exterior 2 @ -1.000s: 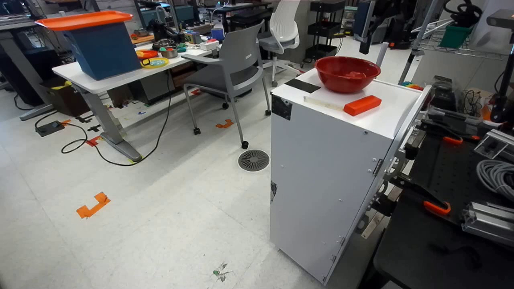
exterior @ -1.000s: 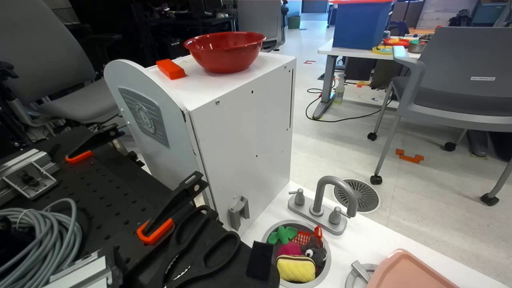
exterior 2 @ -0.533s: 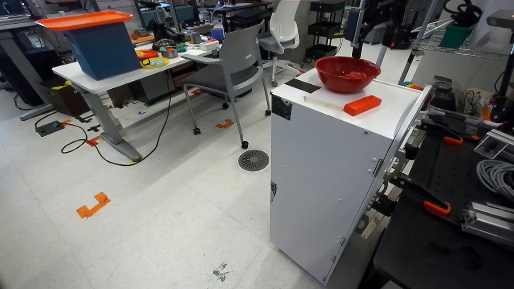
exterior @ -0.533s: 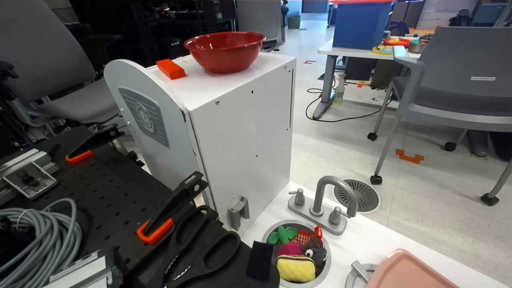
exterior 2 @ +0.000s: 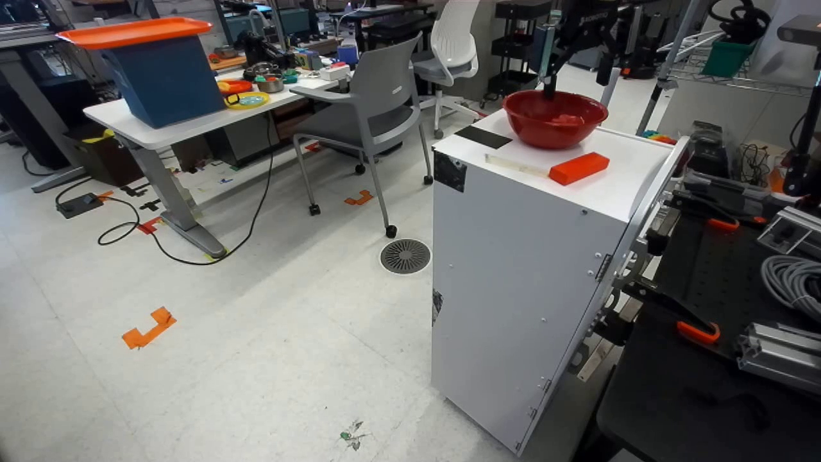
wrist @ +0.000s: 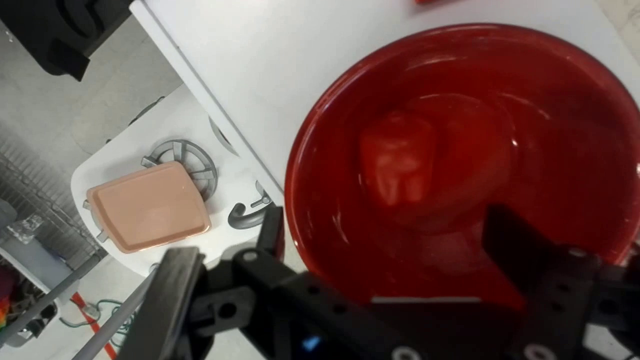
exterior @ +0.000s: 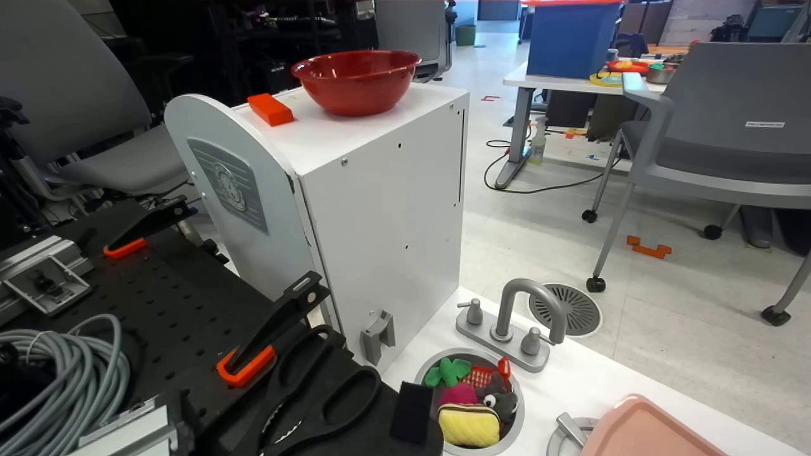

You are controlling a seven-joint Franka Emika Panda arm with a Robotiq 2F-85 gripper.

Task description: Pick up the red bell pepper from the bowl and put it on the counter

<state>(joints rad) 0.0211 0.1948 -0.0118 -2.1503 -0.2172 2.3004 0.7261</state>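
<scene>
The bowl is moulded in smooth, glossy red plastic, round and shallow with a flared rim, and is set on the flat white counter. Beside it, in both exterior views, a straight-edged orange-red block is seen lying on the same top. The red bell pepper is contained in the bowl, left of the bowl's centre in the wrist view, clear of the rim. Its long axis is laid roughly up and down that view, with the grooved, lobed end turned toward the bottom; the stem end cannot be made out with certainty. A blocky body, a little longer than wide, is shown, brighter red than the bowl around it, softly creased and marked with blurred pale highlights. The gripper is positioned at the bowl with its dark fingers spread wide; in the wrist view one fingertip is seen just outside the rim and the other over the bowl's interior. Whether the rim is touched cannot be told.
</scene>
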